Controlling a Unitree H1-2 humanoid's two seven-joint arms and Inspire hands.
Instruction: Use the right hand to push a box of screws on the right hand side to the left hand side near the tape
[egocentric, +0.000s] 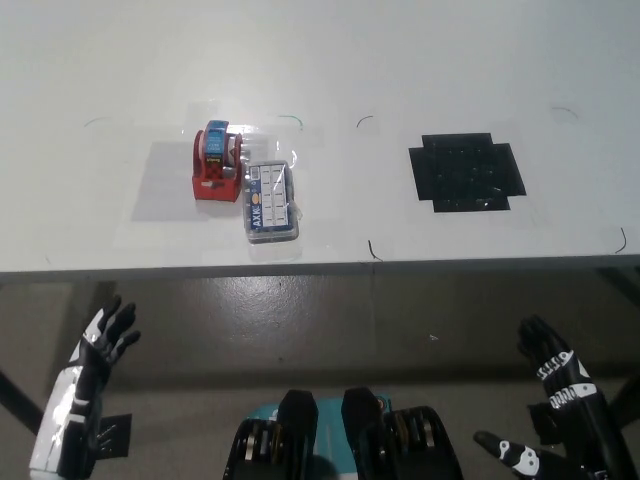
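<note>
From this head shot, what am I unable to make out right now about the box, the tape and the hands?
- Box of screws: contents and label print too small to read in the head view.
- Tape dispenser: whether it touches the box is unclear; they sit very close.
- Right hand: wrist and arm cut off by the bottom right edge.
- Left hand: arm cut off by the bottom left edge.
- Black patch on the table: what it is for is unclear.

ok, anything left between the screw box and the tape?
Nothing visible. The screw box already lies right beside the red tape dispenser on the table. Both hands are below the table edge, open: left hand, right hand.
</note>
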